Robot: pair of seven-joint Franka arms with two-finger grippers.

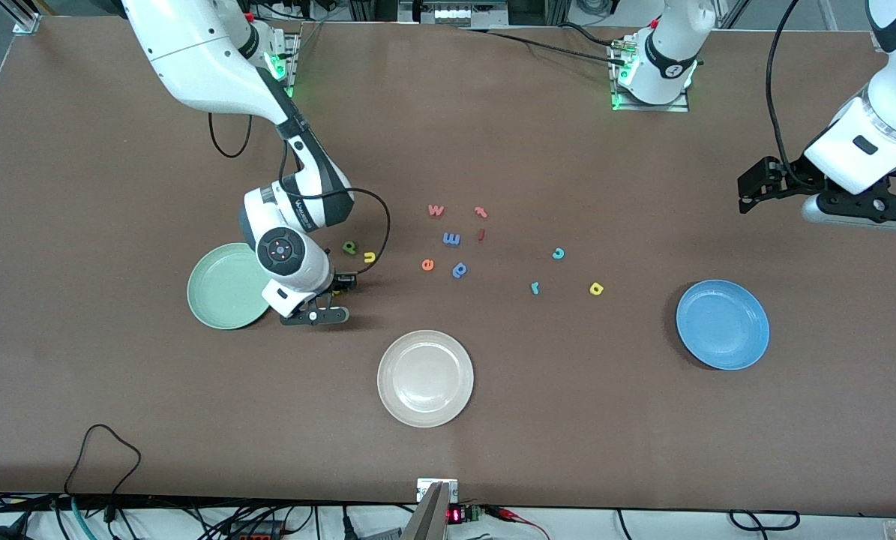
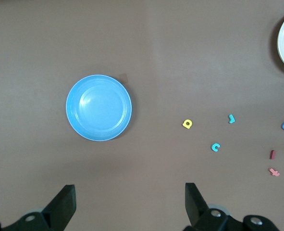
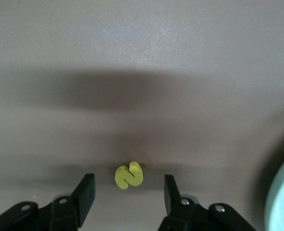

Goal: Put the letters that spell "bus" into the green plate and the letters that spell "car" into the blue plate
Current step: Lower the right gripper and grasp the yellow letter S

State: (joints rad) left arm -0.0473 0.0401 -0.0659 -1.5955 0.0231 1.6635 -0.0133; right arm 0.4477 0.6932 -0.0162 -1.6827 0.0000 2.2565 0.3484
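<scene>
My right gripper [image 3: 129, 185] is down at the table beside the green plate [image 1: 215, 296]. It is open, and the yellow s [image 3: 129, 175] lies between its fingers [image 3: 86, 190] with a gap on each side. The front view hides the s under my right gripper [image 1: 333, 291]. The dark green b [image 1: 350, 247] and yellow u [image 1: 370, 257] lie just farther from the camera. The teal c [image 1: 558, 253], teal r [image 1: 535, 287] and yellow a [image 1: 596, 288] lie mid-table, toward the blue plate [image 1: 723, 324]. My left gripper [image 1: 751, 191] waits open in the air, with the blue plate [image 2: 98, 108] in its view.
A beige-white plate [image 1: 425, 378] sits nearest the camera at mid-table. Other loose letters lie in the middle: a pink w [image 1: 436, 211], a blue m [image 1: 451, 238], an orange e [image 1: 427, 264], a blue p-shaped letter [image 1: 459, 269] and two red ones [image 1: 480, 223].
</scene>
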